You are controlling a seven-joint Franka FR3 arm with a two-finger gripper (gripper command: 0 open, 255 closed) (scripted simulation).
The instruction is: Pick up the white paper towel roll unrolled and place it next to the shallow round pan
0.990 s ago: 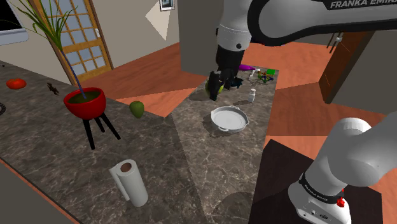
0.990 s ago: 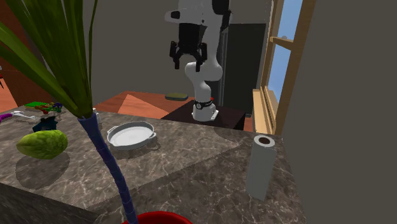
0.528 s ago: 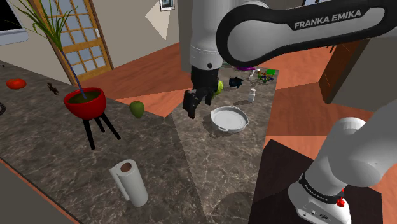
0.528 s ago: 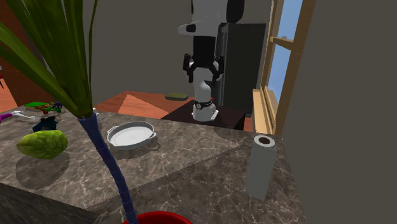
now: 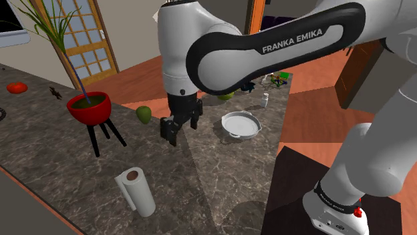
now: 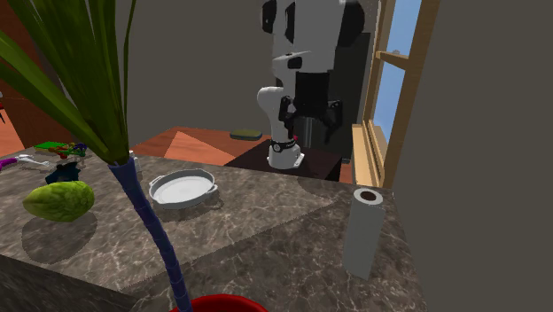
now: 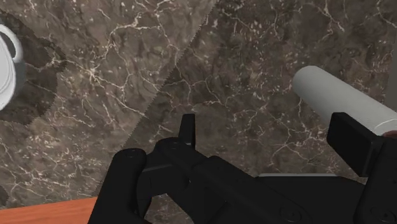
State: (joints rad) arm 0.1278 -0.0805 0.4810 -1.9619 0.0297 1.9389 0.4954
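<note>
I see the end effector (image 5: 179,127) hanging over the dark veined worktop (image 5: 200,173), its fingers spread apart with nothing between them. The white paper towel roll (image 5: 135,192) stands upright lower down, out past one finger, its long axis vertical and its core hole facing up. The shallow round pan (image 5: 240,124) lies off the end effector's other side.

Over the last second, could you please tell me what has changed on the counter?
The gripper, open and empty, swung from above the far end of the counter, past the pan, toward the shoulder view's lower left. It came down closer to the paper towel roll. Nothing was grasped or released. The roll, pan and red plant pot stayed put.
</note>
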